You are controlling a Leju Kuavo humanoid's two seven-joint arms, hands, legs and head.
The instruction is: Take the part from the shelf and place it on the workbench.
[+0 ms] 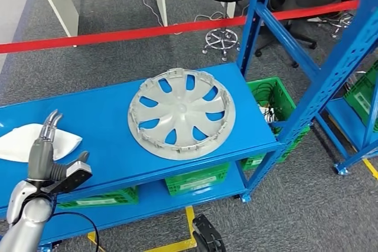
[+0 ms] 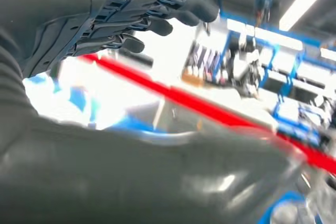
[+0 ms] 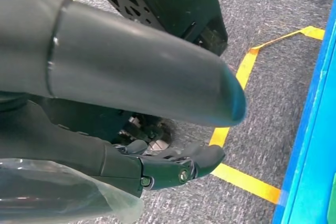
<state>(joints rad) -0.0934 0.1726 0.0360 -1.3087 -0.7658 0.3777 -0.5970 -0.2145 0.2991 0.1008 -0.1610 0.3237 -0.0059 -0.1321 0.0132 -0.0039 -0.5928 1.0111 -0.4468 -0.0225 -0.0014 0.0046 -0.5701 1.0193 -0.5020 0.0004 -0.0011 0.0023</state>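
the big grey wheel cover (image 1: 181, 114) lies flat on the blue shelf (image 1: 107, 140), well apart from the left hand (image 1: 52, 160), which hovers over the near edge with fingers spread and nothing in them. it's wide and thin, so i'd guess one hand could tip or drop it. the right hand (image 3: 170, 163) hangs low, empty, fingers loosely apart. a green crate (image 1: 271, 95) below holds cables.
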